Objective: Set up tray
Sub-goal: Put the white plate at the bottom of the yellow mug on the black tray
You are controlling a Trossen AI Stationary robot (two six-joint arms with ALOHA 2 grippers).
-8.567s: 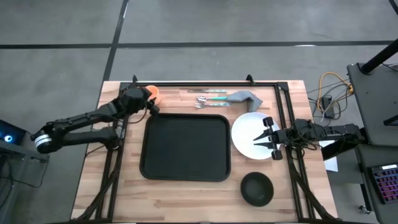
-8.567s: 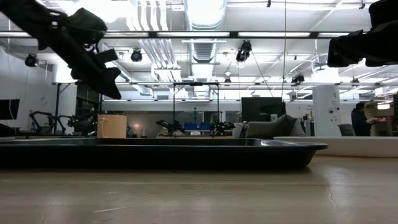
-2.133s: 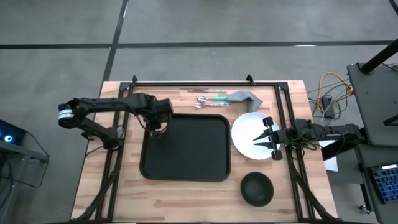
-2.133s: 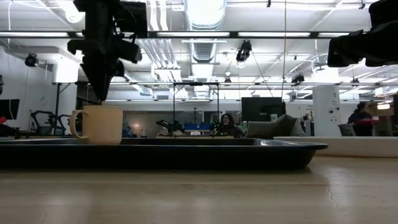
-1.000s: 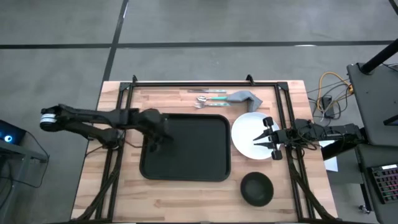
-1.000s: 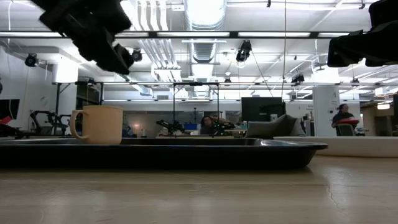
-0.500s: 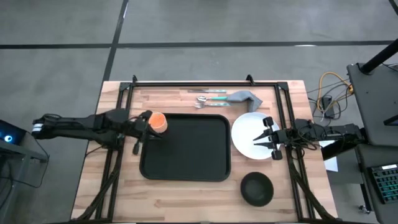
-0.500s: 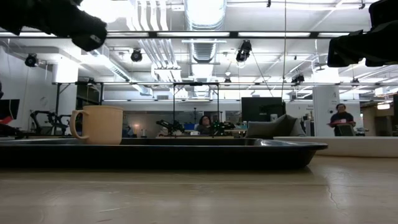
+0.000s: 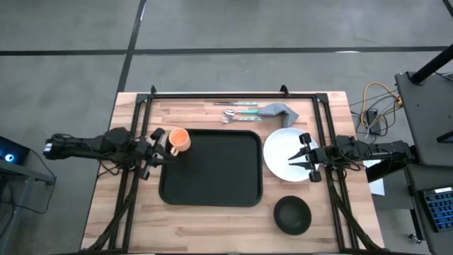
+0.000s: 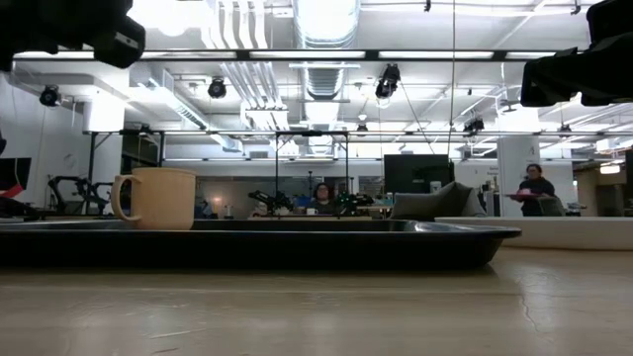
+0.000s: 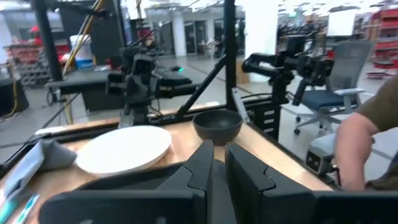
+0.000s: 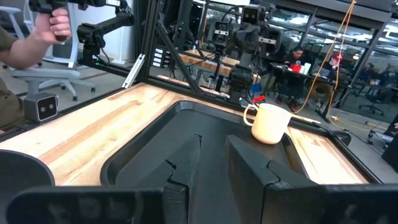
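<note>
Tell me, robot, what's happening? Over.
Left gripper beside tray, holding nothing. Right gripper waits over plate. Mug in tray corner. Nothing in the way.

High view looks straight down on the whole table. Low view looks level across the flat black rectangular tray (image 10: pixel 297 242). Wrist views face each other across it.

The tray (image 9: pixel 211 168), black, flat and rectangular with rounded corners and a low rim, lies level at the table's middle.
</note>
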